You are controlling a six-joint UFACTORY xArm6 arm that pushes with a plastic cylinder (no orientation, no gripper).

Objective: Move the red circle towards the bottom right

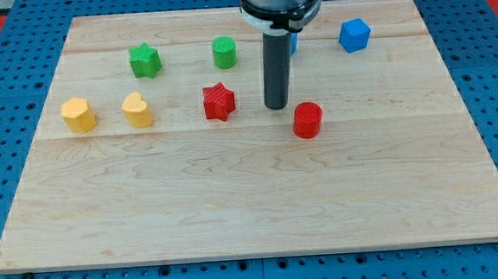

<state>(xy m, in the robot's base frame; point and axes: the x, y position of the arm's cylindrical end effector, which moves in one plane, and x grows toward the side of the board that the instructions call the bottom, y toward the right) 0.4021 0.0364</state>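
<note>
The red circle (pixel 308 119) is a short red cylinder right of the board's middle. My tip (pixel 276 107) is the lower end of the dark rod, just up and to the left of the red circle, with a small gap between them. A red star (pixel 219 101) lies to the left of my tip.
A green star (pixel 145 60) and a green circle (pixel 225 52) sit near the view's top. A blue cube (pixel 354 35) is at the top right; another blue block (pixel 292 42) is mostly hidden behind the rod. A yellow hexagon (pixel 79 114) and a yellow heart (pixel 137 110) lie at the left. The wooden board (pixel 253 208) holds them all.
</note>
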